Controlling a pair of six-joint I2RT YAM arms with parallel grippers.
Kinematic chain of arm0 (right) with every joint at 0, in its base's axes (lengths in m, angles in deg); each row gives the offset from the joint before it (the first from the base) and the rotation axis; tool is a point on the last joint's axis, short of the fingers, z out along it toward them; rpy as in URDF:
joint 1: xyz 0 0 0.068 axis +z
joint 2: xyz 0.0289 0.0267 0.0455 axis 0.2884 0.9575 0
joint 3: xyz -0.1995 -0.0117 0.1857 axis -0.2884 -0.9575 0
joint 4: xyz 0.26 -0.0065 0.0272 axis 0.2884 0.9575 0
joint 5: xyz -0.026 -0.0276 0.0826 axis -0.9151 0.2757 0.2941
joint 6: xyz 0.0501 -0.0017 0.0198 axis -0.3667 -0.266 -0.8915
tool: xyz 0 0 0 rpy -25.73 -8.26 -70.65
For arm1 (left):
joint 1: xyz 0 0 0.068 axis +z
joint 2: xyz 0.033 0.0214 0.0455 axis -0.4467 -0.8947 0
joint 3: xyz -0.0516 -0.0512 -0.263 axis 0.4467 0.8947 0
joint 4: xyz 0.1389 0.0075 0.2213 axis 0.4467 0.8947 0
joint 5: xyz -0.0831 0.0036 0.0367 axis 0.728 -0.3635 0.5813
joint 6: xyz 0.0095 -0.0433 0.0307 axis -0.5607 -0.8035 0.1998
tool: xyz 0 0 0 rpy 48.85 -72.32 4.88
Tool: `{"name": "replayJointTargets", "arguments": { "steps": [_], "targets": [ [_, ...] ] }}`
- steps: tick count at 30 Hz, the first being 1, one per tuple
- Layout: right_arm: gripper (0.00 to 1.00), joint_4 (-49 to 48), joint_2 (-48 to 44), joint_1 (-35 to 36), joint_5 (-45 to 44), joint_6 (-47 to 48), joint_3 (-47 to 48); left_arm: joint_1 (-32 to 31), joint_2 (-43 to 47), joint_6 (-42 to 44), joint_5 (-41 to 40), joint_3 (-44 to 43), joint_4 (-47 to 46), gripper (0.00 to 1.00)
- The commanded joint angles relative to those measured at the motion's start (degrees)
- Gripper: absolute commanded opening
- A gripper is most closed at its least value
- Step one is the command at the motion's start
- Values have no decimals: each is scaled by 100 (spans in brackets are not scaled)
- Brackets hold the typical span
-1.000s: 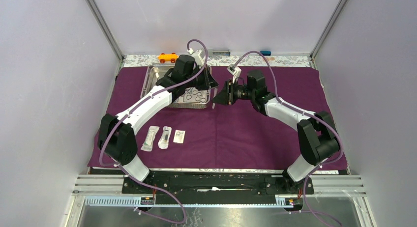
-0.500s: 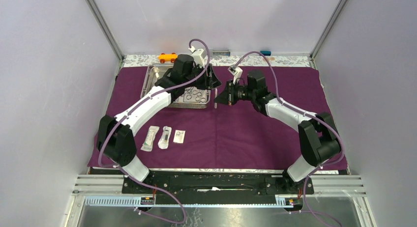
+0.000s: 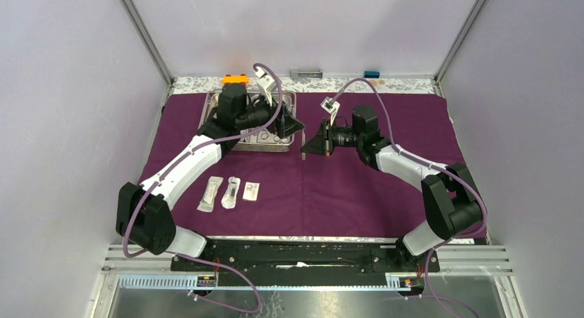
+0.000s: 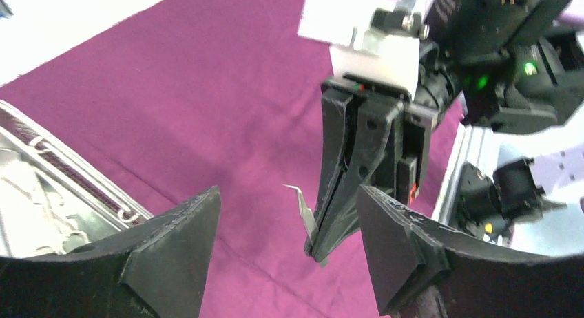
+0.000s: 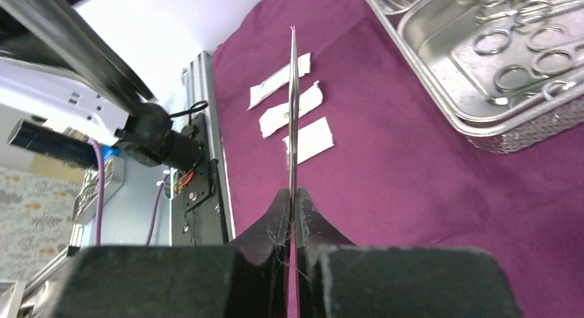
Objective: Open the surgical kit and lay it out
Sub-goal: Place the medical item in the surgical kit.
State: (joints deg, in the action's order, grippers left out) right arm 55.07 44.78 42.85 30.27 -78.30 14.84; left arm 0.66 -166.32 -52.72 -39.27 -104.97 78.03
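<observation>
We see thin steel tweezers (image 5: 293,104) clenched in our right gripper (image 5: 293,202), left gripper (image 4: 286,215) spread beside them, shiny steel tray (image 5: 475,129) nearby, white packets (image 5: 275,118) on dark purple cloth (image 3: 344,187)

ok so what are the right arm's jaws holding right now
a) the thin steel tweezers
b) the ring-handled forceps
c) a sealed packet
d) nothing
a: in the right wrist view the right gripper has its jaws shut on the thin steel tweezers, which stick straight out from them, while the packets lie on the cloth.
</observation>
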Motion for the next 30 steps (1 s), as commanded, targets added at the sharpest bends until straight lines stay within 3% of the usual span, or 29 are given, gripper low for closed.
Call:
{"name": "replayJointTargets", "arguments": {
  "steps": [1,7,11,19,25,28,30],
  "targets": [
    [3,-998,-244,-33,820,-231,-142,12,167,422,1049,253,-624,76],
    [9,-1826,-73,-28,1342,-900,-217,20,108,36,1349,451,-1109,74],
    [10,-2177,72,-34,1495,-1173,-221,21,35,-217,1502,446,-1386,66],
    [11,-2295,164,-33,1501,-1309,-222,20,-166,-479,1910,296,-1468,34],
    [13,-2278,186,-33,1461,-1314,-212,21,-160,-534,1919,320,-1483,17],
    [20,-2110,182,-42,1416,-1232,-200,28,-146,-568,1871,308,-1451,3],
    [28,-1780,144,-78,1319,-1008,-160,29,-113,-557,1663,263,-1298,0]
  ]
}}
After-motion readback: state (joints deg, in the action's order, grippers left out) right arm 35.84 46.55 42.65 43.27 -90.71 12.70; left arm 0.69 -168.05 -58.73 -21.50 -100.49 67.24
